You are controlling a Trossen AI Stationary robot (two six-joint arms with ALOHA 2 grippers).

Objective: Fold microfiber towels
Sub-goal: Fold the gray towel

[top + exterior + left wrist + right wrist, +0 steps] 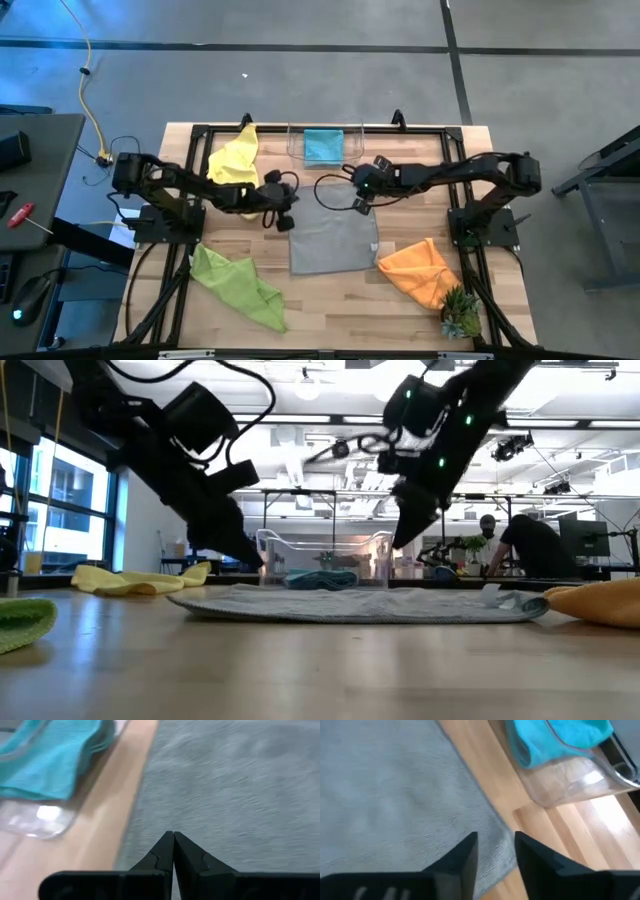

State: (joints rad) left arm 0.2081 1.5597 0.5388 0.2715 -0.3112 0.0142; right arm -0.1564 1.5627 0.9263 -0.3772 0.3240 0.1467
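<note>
High view, grey towel (333, 240) flat, just below right end effector (357, 197)

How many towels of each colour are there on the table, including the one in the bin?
Yellow towel: 1
Lime green towel: 1
Teal towel in the clear bin: 1
Grey towel: 1
Orange towel: 1
Total: 5

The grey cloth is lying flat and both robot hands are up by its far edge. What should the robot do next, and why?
Probably lower the right gripper onto the grey towel's far edge and pinch it. Its fingers stand apart with nothing between them, just above that edge, beside the clear bin. The left gripper is shut over the same towel, holding nothing.
</note>
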